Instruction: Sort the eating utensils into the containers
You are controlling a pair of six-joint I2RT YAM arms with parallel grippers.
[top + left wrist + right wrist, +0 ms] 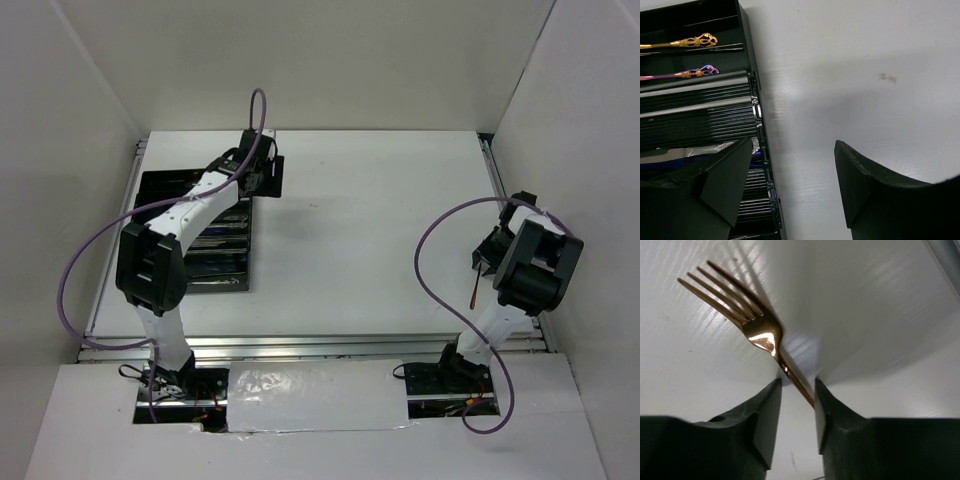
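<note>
Tray (160, 185): lay in the far-left part of the desk (360, 220), close along the left edge, with its narrow compartments running left to right.
Gold utensil (690, 41): lay in a far compartment, long axis along the slot, its ornate handle end pointing toward the desk's right edge and stopping just short of the tray wall.
Pink-purple utensil (690, 73): lay in the next slot nearer, parallel to the gold one, handle end pointing the same way.
Silver utensil (700, 150): lay in a nearer slot on the same axis, partly hidden behind a finger.
Left hand (790, 165): hung over the tray's right wall near the far edge, fingers wide apart with nothing between them.
Fork (750, 315): copper-coloured, lying near the right edge of the desk, tines pointing away from the hand along its shaft.
Right hand (797, 390): fingers still partly open, closing around the fork's handle just below the head.
</note>
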